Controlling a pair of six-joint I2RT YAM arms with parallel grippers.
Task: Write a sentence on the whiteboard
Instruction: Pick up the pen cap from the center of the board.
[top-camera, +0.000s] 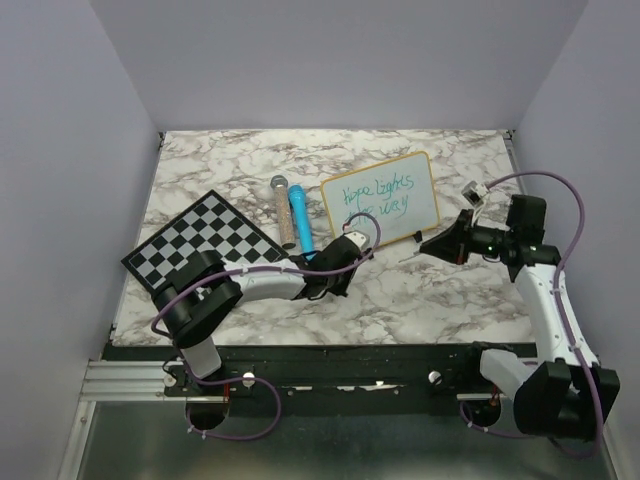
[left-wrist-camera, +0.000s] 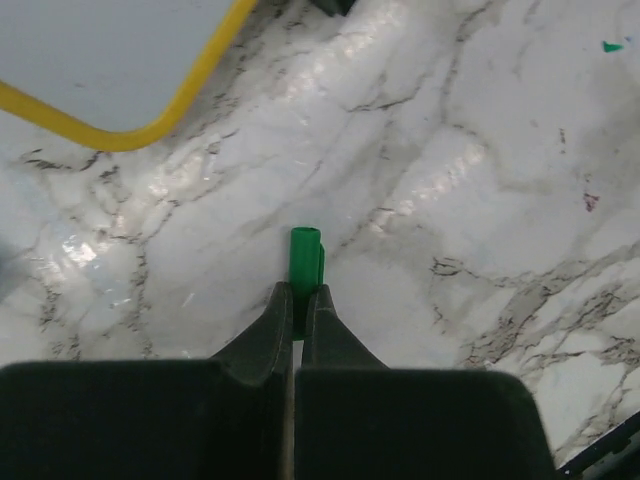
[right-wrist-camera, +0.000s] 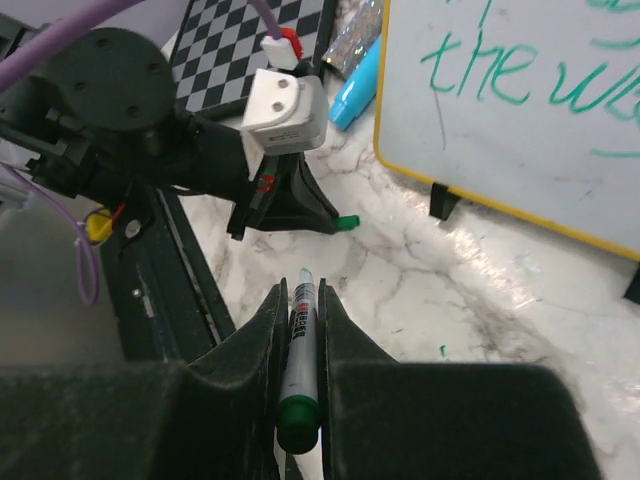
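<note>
The whiteboard, white with a yellow frame, stands at the back middle of the table. The sentence is on it in green, two lines reading about "Hope lights the way"; part of it shows in the right wrist view. My left gripper is shut on a green marker cap just in front of the board's near left corner. My right gripper is shut on the uncapped marker, held high over the marble, its tip pointing toward the left gripper.
A black-and-white chessboard lies at the left. A blue pen-like thing and a glittery tube lie between it and the whiteboard. Grey walls close in the table on three sides.
</note>
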